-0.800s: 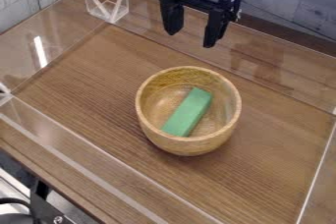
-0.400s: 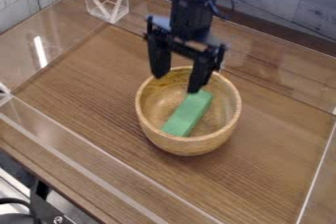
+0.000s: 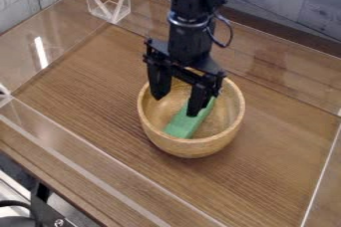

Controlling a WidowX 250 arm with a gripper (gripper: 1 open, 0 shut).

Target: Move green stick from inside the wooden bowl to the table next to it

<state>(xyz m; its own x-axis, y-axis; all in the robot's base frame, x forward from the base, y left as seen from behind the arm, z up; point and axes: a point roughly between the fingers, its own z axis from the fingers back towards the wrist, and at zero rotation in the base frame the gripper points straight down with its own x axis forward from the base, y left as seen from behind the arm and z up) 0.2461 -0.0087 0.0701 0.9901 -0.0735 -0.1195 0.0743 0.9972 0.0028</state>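
The wooden bowl sits on the table, a little right of the middle. The green stick lies inside it, its upper end hidden behind my gripper. My gripper points straight down into the bowl and is open. One finger stands at the bowl's left inner wall. The other finger is over the stick's upper end. Whether a finger touches the stick I cannot tell.
Clear acrylic walls run along the table's edges. A small clear stand sits at the back left corner. Bare tabletop surrounds the bowl on all sides.
My gripper has come down and toward the camera from above the table's back edge into the bowl, staying open. The stick has not moved.
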